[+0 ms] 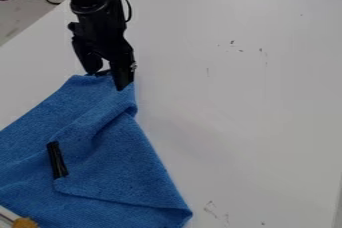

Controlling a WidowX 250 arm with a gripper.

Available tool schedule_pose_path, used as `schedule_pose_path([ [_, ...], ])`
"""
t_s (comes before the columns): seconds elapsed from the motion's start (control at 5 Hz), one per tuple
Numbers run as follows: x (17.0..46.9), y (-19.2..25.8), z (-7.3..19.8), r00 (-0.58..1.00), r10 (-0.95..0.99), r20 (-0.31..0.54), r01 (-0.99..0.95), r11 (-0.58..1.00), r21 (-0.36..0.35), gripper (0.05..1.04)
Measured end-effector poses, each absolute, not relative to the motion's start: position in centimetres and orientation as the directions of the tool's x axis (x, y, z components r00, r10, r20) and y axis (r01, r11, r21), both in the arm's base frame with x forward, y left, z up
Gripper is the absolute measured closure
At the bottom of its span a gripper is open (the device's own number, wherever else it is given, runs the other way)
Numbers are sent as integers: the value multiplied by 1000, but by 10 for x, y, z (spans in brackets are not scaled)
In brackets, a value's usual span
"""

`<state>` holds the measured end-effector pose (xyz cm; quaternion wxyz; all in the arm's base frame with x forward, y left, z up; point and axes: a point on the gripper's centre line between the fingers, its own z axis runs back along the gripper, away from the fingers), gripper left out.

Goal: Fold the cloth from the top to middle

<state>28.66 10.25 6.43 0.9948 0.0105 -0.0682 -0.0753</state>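
Cut off at left and bottom, the fuzzy blue cloth lies creased, partly folded on the smooth tabletop. The claw stands at its upper end, fingers apart. A yellowish piece, lower left, is unclear.

Cloth on table (over to the left), strip atop it, jaws at far end, small object near left.

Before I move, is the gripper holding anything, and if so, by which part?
Nothing, as far as I can tell: the gripper looks open, its fingers apart at the top end of the cloth.
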Motion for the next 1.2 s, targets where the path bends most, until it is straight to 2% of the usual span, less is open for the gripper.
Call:
schedule_pose_path([
  [0.4, 341, 138, 33, 964, -189, 187, 181, 982, 56, 82],
  [0.6, 348, 152, 27, 961, -202, 187, 193, 979, 67, 82],
  [1.0, 340, 169, 23, 964, -221, 151, 214, 975, 62, 82],
  [1.2, 333, 173, 23, 976, -204, 79, 195, 975, 105, 82],
])
